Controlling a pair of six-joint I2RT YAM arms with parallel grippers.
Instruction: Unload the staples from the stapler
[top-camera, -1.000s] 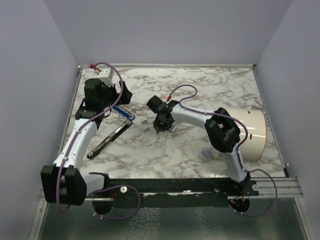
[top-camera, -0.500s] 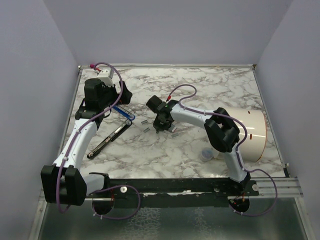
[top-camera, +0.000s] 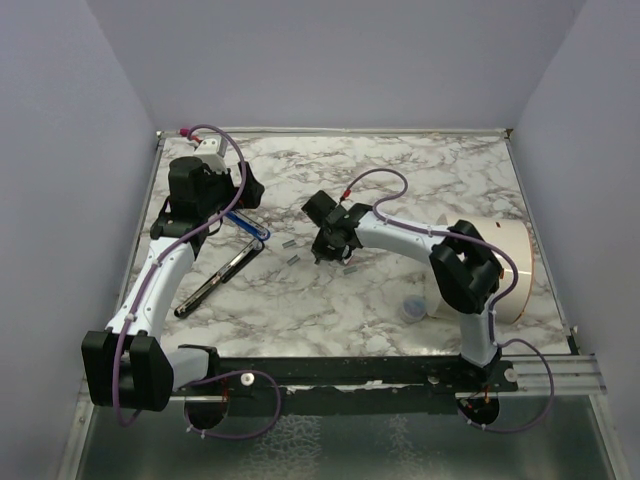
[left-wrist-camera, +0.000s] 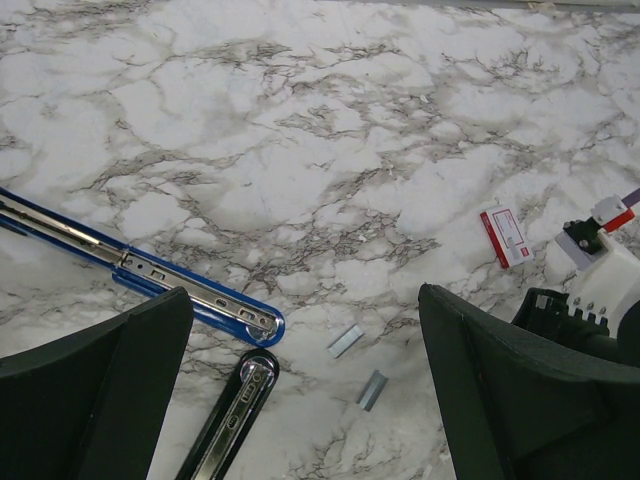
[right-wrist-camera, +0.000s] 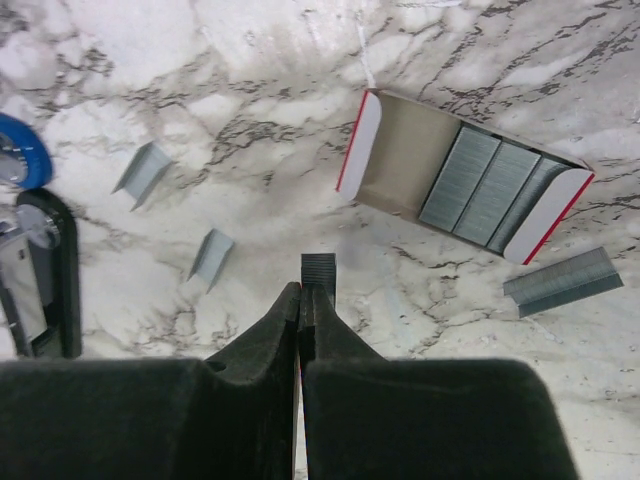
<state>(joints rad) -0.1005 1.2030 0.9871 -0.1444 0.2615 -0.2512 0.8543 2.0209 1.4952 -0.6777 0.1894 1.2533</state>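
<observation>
low in the right wrist view the right gripper (right-wrist-camera: 300, 290) is closed, with a short strip of staples (right-wrist-camera: 318, 270) right at its tips; whether it is pinched i cannot tell. two more strips lie left of it, and an open box (right-wrist-camera: 400, 160) sits upper right. in the left wrist view the left gripper (left-wrist-camera: 305, 298) is wide open, with the stapler (left-wrist-camera: 190, 290) lying opened out at left on the table (left-wrist-camera: 330, 150).

Left arm (top-camera: 152, 283) and right arm (top-camera: 398, 232): white tube links, chunky black joint housings. A thin purple cable (top-camera: 218, 133) loops along each, ending in a red-tipped piece (top-camera: 343, 192), probably a plug. Black base rail (top-camera: 350, 368). Left gripper (left-wrist-camera: 305, 292) and right gripper (right-wrist-camera: 302, 292) have matte black, blocky fingers.
</observation>
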